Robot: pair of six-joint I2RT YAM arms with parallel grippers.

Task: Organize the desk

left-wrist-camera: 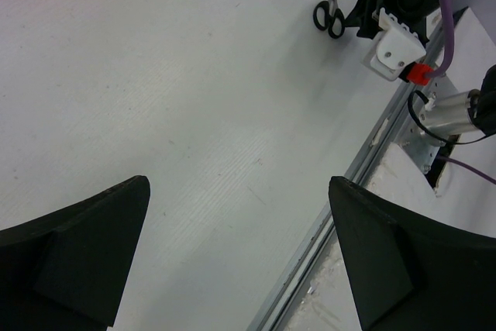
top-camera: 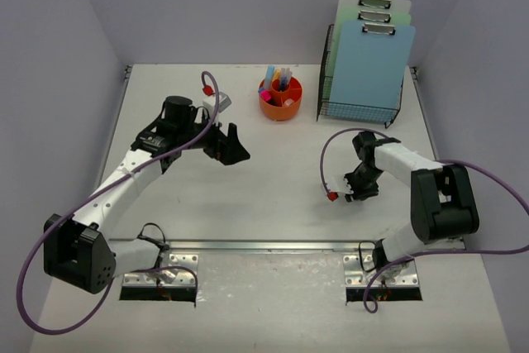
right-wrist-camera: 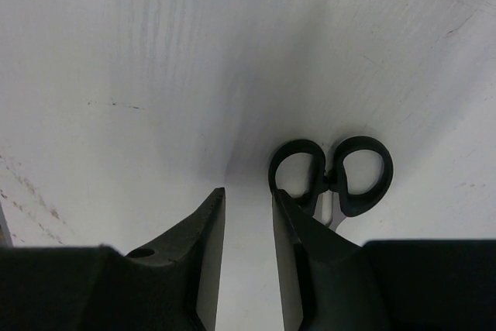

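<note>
Well | left gripper: spread fully wide, empty, above the desk | desk: rigid, slick white top under both my arms | right gripper: low, narrow slit, nothing between | scissors: flat beside its finger, light, stiff, likely to skid, so I'd pinch at the pivot.

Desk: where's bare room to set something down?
Widest bare patch: desk centre, between left gripper and right gripper, from the orange pen caddy forward to the front rail. Back-left corner is also bare. Crowded: back right with caddy and clipboard rack; scissors beside the right gripper.
</note>
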